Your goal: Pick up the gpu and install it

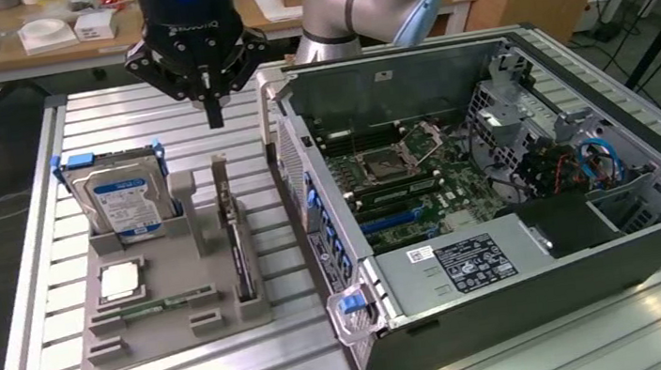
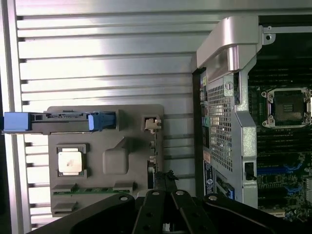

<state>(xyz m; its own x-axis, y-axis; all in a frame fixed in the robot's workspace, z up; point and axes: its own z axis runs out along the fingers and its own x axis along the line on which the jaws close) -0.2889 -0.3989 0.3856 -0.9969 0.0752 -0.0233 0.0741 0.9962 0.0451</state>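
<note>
The gpu (image 1: 237, 244) stands on edge in a slot of the grey holder (image 1: 172, 332), on the side nearest the open case (image 1: 494, 174). The tool (image 1: 215, 114) hangs above the card's far end, clenched, empty, not touching it. A hard drive (image 1: 117, 197) stands in a slot at the exterior view's left end of the holder.

We see a ribbed, silvery aluminium slatted table (image 1: 27, 279) and a matt grey moulded plastic tray (image 1: 149, 344). The silver boxy hard drive (image 1: 118, 206) has bright blue rails and a white label. The thin flat gpu card (image 1: 240, 253) looks dark with a pale metal strip. The black gripper (image 1: 216, 120) shows a blue light. The open metal computer case (image 1: 572, 302) is dark grey outside.
</note>
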